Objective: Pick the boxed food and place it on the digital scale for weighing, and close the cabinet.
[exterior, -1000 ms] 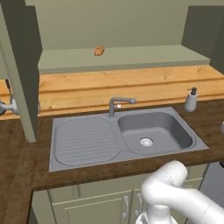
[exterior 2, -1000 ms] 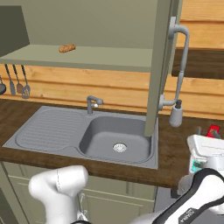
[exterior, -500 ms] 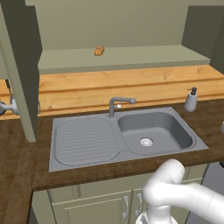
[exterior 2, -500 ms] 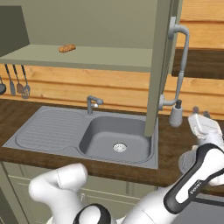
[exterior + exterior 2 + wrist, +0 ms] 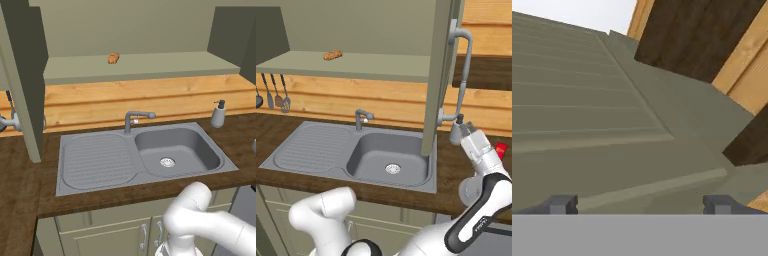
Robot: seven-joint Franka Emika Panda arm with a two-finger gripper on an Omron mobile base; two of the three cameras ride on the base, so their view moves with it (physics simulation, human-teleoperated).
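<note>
Cabinet door logged open, edge-on. Gripper lifted from counter level since a second ago, now by the door's lower edge, fingers spread, empty (panel close ahead). Beyond: boxed food released on counter, mostly hidden. Closing judged next.

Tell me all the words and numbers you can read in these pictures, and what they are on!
There is "FRANKA" to read here, on the black part of the arm.
The soap bottle by the sink has no label that shows.
The small red thing on the counter behind the arm is too small to show any writing.
The cabinet door and the lump on the shelf are plain.
</note>
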